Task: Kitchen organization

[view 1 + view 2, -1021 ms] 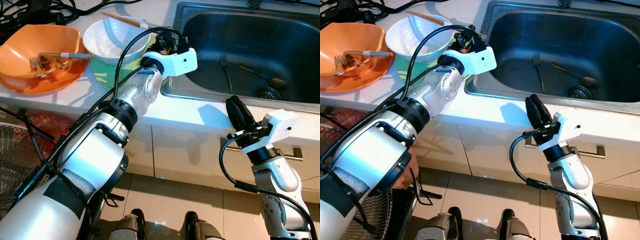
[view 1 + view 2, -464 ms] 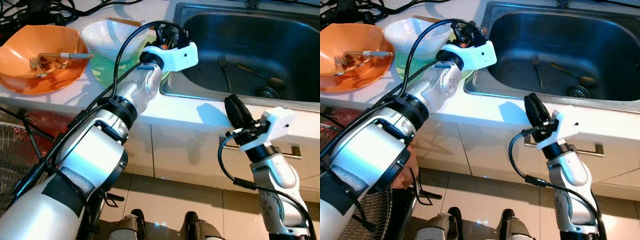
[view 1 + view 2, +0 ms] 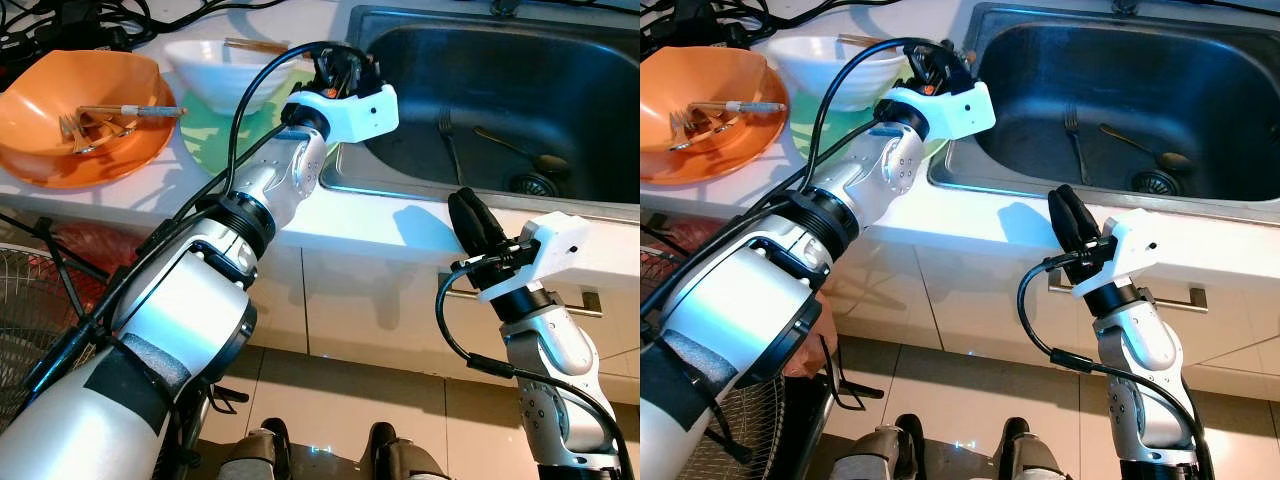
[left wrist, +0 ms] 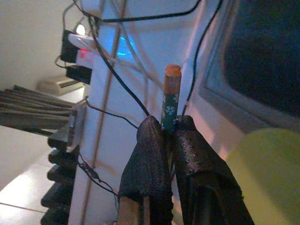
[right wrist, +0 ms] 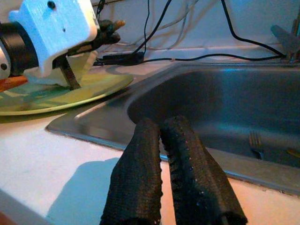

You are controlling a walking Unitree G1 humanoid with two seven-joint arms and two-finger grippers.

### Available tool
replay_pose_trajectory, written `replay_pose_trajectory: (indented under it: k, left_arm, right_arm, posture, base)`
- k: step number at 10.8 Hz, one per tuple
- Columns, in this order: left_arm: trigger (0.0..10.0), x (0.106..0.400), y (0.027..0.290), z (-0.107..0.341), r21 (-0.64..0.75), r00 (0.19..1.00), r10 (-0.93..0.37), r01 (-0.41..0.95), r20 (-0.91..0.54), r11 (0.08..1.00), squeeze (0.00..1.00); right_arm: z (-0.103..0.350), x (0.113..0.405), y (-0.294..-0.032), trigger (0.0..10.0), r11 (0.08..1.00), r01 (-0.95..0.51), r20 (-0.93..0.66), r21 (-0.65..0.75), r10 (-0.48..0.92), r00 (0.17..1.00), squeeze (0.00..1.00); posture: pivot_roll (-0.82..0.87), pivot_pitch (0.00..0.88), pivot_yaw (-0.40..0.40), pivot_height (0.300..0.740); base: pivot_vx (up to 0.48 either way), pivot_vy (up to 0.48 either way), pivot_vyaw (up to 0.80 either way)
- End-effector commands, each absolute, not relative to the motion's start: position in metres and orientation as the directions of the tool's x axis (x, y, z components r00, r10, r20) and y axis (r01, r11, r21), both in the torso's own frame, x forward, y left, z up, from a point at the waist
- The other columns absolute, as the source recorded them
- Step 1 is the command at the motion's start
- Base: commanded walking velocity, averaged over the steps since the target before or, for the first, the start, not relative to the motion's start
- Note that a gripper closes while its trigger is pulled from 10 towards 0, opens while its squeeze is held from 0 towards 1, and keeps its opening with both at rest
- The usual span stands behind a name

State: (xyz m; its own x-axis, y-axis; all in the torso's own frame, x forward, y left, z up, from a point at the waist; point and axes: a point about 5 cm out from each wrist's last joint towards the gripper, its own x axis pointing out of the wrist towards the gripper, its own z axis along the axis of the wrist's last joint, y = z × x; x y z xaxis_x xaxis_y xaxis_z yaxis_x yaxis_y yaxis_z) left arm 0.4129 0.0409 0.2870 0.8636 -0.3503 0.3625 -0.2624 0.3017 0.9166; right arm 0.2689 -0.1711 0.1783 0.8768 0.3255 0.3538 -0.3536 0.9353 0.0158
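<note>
Chopstick [image 4: 170,96], wooden with a green floral band near the orange tip, clamped between the left gripper [image 4: 165,127] fingers and raised above the green plate [image 3: 215,135], beside the white bowl [image 3: 222,72]. Possibly a pair; indistinct.

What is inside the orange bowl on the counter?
The orange bowl holds a fork and a brown utensil with a white band. What lies beneath them cannot be made out.

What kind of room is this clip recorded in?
A home kitchen, most likely: a steel sink holding a fork, set in a white counter, with a white bowl beside it.
</note>
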Motion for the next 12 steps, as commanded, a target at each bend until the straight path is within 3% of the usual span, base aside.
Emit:
replay_pose_trajectory:
  k: [1,2,5,7,8,9,11,12]
  left_arm:
    - [3.0,0.408,0.028,0.309,0.887,0.807,-0.390,-0.333,0.443,0.320,0.00]
    - [10.0,0.405,0.024,0.319,0.861,0.771,-0.401,-0.373,0.494,0.345,0.00]
    - [10.0,0.397,0.016,0.342,0.800,0.684,-0.422,-0.451,0.595,0.397,0.00]
    - [10.0,0.386,0.004,0.351,0.751,0.596,-0.468,-0.428,0.653,0.503,0.00]
    - [10.0,0.379,-0.004,0.350,0.739,0.556,-0.505,-0.361,0.660,0.569,0.00]
    - [10.0,0.368,-0.016,0.335,0.703,0.514,-0.563,-0.115,0.646,0.702,0.00]
    - [10.0,0.357,-0.023,0.322,0.648,0.473,-0.611,0.104,0.635,0.755,0.00]
    - [10.0,0.357,-0.024,0.317,0.582,0.495,-0.595,0.203,0.633,0.788,0.00]
  right_arm:
    - [0.169,0.273,-0.179,10.0,0.951,-0.305,0.305,0.053,0.276,0.912,0.00]
    - [0.169,0.274,-0.179,10.0,0.951,-0.304,0.306,0.054,0.274,0.912,0.00]
    - [0.168,0.276,-0.179,10.0,0.951,-0.302,0.310,0.060,0.270,0.912,0.00]
    - [0.168,0.278,-0.179,10.0,0.952,-0.299,0.314,0.061,0.266,0.911,0.00]
    - [0.169,0.279,-0.180,10.0,0.954,-0.295,0.317,0.059,0.262,0.912,0.00]
    - [0.170,0.281,-0.181,10.0,0.955,-0.292,0.323,0.058,0.259,0.910,0.00]
    - [0.169,0.283,-0.181,10.0,0.954,-0.293,0.323,0.059,0.260,0.910,0.00]
    - [0.170,0.284,-0.179,10.0,0.953,-0.298,0.326,0.057,0.264,0.908,0.00]
  posture:
    - [-0.01,0.249,0.046,0.740]
    - [-0.01,0.245,0.047,0.740]
    - [-0.01,0.235,0.046,0.740]
    - [-0.01,0.227,0.046,0.740]
    - [-0.01,0.224,0.046,0.740]
    - [-0.01,0.216,0.043,0.740]
    - [0.00,0.210,0.040,0.740]
    - [0.00,0.211,0.039,0.740]
  base:
    - [0.000,0.000,0.00]
    - [0.000,0.000,0.00]
    - [0.000,0.000,0.00]
    - [0.000,0.000,0.00]
    - [0.000,0.000,0.00]
    - [0.000,0.000,0.00]
    - [0.000,0.000,0.00]
    - [0.000,0.000,0.00]
